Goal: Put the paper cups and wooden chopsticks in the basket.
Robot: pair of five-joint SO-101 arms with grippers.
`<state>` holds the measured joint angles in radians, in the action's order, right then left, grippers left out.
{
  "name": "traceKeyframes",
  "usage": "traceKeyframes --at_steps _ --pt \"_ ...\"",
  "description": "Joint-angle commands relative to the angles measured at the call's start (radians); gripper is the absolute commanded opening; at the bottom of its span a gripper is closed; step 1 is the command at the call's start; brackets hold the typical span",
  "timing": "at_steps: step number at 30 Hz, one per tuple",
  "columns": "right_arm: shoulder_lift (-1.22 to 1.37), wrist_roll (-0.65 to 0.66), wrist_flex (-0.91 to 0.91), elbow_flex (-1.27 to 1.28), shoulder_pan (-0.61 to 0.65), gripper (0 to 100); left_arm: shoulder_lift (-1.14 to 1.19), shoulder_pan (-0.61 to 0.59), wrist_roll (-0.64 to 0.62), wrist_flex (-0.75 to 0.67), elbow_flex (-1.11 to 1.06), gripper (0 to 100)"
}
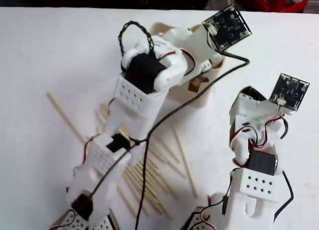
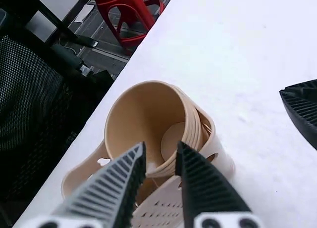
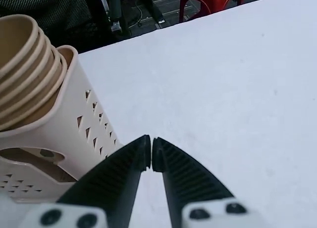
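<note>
Several nested paper cups (image 2: 148,114) stand in the beige basket (image 2: 79,173) at the table's far edge. My left gripper (image 2: 160,156) hovers just over the cups' near rim, its black fingers a narrow gap apart with nothing pinched between them. In the high view the left arm stretches from the front left to the basket (image 1: 207,98). Many wooden chopsticks (image 1: 149,175) lie scattered on the table beneath that arm. My right gripper (image 3: 151,154) is shut and empty, low over the table beside the basket's perforated wall (image 3: 84,129), with the cup stack (image 3: 22,65) above it.
One stray chopstick (image 1: 65,117) lies apart at the left, another (image 1: 184,162) between the arms. A black cable (image 1: 199,95) runs across the basket. The right arm's black finger (image 2: 302,109) shows nearby. Beyond the table edge are a red stool (image 2: 126,10) and a black mesh chair (image 2: 29,114).
</note>
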<state>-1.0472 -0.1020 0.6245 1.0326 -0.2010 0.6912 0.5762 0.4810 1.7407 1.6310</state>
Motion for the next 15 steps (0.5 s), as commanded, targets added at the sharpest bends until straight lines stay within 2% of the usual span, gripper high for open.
traceKeyframes --at_steps 1,15 --pt "-0.013 0.009 -0.019 -0.008 0.001 1.8 0.010 -0.030 -0.003 -0.015 0.038 5" --pt "-0.013 0.009 -0.019 -0.008 -0.001 1.8 0.231 -0.021 -0.011 -0.032 0.040 4"
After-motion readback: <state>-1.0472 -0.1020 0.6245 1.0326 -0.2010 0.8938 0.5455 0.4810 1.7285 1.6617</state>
